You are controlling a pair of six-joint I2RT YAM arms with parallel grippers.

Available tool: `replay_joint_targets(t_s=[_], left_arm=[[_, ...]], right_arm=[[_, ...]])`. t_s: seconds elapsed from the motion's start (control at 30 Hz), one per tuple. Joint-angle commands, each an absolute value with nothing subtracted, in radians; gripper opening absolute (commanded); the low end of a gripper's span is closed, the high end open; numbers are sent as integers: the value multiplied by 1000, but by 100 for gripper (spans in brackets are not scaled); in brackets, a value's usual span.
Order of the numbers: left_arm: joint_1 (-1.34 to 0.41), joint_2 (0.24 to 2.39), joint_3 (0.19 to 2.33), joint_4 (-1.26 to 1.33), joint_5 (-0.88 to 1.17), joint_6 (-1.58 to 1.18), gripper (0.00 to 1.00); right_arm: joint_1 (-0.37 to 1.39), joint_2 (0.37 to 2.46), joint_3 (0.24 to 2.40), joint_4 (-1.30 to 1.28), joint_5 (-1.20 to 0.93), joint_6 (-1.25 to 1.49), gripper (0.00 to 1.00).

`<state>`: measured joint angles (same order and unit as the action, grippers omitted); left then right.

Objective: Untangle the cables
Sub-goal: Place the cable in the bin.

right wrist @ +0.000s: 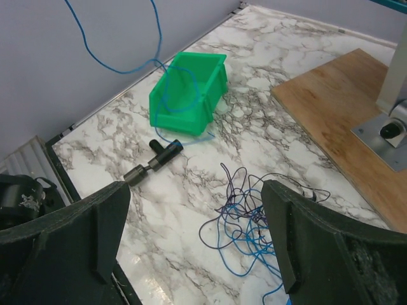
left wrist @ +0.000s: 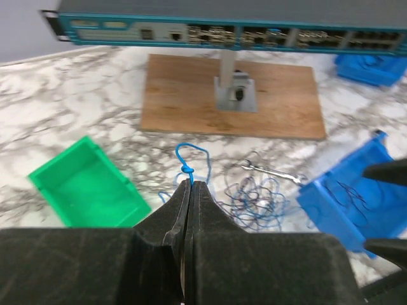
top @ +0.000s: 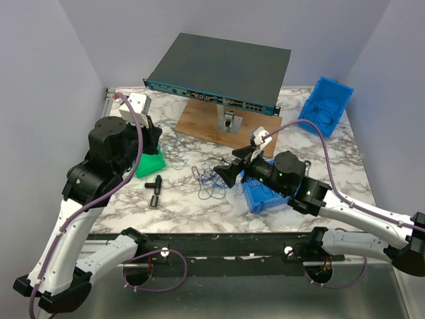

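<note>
The cables [top: 209,181] lie as a loose tangle of thin dark blue and purple wires on the marble table, also seen in the left wrist view [left wrist: 257,203] and the right wrist view [right wrist: 267,213]. My left gripper [top: 153,136], above the green bin [top: 151,163], is shut on a bright blue cable [left wrist: 184,166] whose knotted loop pokes out past the tips. That cable hangs in front of the green bin [right wrist: 187,95] in the right wrist view [right wrist: 114,67]. My right gripper [top: 229,174] is open and empty, just right of the tangle, jaws wide apart [right wrist: 196,190].
A black T-shaped tool [top: 155,188] lies left of the tangle. A blue bin [top: 262,198] with wires sits under the right arm; another blue bin [top: 325,106] stands back right. A network switch [top: 222,70] stands on a wooden board [top: 212,126]. A small wrench [left wrist: 273,171] lies by the tangle.
</note>
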<state>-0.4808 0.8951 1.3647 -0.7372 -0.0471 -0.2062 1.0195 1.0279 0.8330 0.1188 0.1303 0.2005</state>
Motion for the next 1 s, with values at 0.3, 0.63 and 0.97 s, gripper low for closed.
replay_joint_targets(t_s=[0.3, 0.63, 0.97], left_arm=[[-388, 997, 1421, -789, -486, -355, 0], [-296, 1062, 1378, -750, -483, -419, 0], [-227, 1160, 1367, -672, -347, -348, 0]], right_arm=[[1021, 914, 720, 114, 444, 246, 92], [1021, 948, 639, 288, 517, 230, 92], [1021, 1055, 598, 433, 483, 264, 92]])
